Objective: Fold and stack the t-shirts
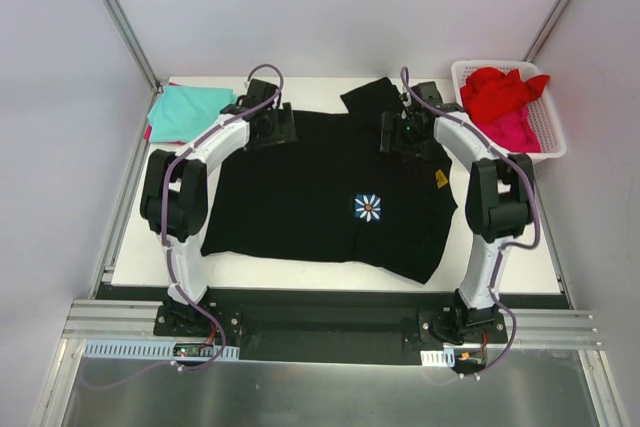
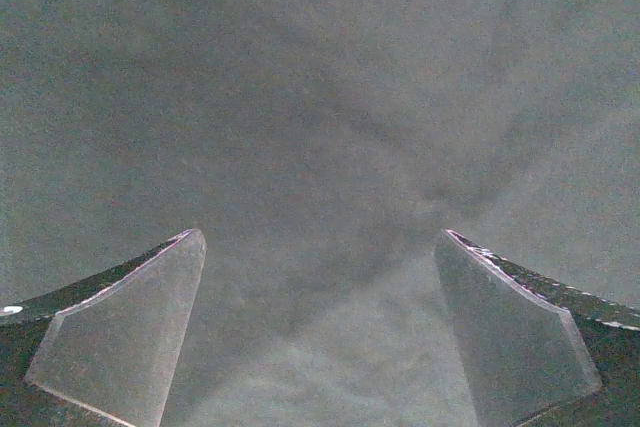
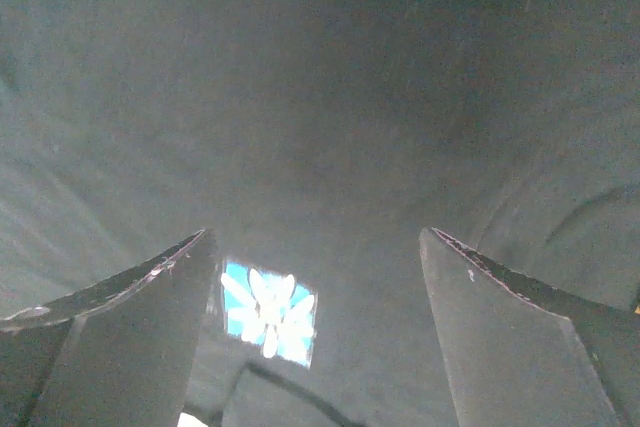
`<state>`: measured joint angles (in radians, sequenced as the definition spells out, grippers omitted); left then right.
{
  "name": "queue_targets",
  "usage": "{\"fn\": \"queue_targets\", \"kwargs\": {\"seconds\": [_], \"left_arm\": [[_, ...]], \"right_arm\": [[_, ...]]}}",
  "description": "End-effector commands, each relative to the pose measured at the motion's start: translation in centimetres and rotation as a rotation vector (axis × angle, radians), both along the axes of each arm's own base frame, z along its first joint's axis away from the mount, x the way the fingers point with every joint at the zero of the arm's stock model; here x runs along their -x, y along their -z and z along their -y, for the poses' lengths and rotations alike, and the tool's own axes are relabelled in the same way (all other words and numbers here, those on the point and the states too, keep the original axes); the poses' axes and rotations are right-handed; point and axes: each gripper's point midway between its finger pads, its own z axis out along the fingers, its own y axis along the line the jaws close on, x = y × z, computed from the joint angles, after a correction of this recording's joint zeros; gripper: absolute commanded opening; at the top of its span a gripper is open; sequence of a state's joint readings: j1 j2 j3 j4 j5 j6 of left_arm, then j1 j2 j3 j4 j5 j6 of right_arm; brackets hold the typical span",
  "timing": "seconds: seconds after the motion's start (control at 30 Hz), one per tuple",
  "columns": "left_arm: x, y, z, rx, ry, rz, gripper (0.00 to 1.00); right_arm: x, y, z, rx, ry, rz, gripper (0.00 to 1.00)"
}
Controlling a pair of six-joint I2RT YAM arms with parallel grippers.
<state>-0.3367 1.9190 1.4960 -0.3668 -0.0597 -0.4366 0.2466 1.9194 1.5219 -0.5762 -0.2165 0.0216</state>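
A large black t-shirt (image 1: pixel 310 197) lies spread flat across the table, its small white-and-blue flower print (image 1: pixel 368 208) right of centre. My left gripper (image 1: pixel 268 125) hovers over the shirt's far left hem corner, jaws wide open on nothing; black cloth (image 2: pixel 320 147) fills the left wrist view. My right gripper (image 1: pixel 400 133) hangs open over the far right shoulder, and the flower print (image 3: pixel 268 312) shows between its fingers (image 3: pixel 150 337). A teal t-shirt (image 1: pixel 188 110) lies folded at the far left. Red (image 1: pixel 500 92) and pink (image 1: pixel 515 133) t-shirts sit crumpled in the basket.
A white slotted plastic basket (image 1: pixel 552 142) stands at the far right corner of the table. A pink edge (image 1: pixel 150 133) peeks from under the teal shirt. Metal frame posts (image 1: pixel 115 7) rise at both back corners, with white walls around.
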Motion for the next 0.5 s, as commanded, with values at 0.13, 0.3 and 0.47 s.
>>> {"fn": "queue_targets", "kwargs": {"seconds": [0.13, 0.3, 0.47], "left_arm": [[-4.9, 0.0, -3.1, 0.043, -0.055, 0.027, 0.99], [-6.4, 1.7, -5.1, 0.042, -0.105, 0.006, 0.99], [-8.1, 3.1, -6.1, 0.046, -0.139, -0.002, 0.99]], "right_arm": [[-4.2, 2.4, 1.8, -0.035, 0.005, -0.044, 0.86], [-5.5, 3.7, 4.2, -0.065, 0.076, -0.077, 0.87], [-6.6, 3.6, 5.4, -0.092, 0.106, -0.076, 0.88]]}}
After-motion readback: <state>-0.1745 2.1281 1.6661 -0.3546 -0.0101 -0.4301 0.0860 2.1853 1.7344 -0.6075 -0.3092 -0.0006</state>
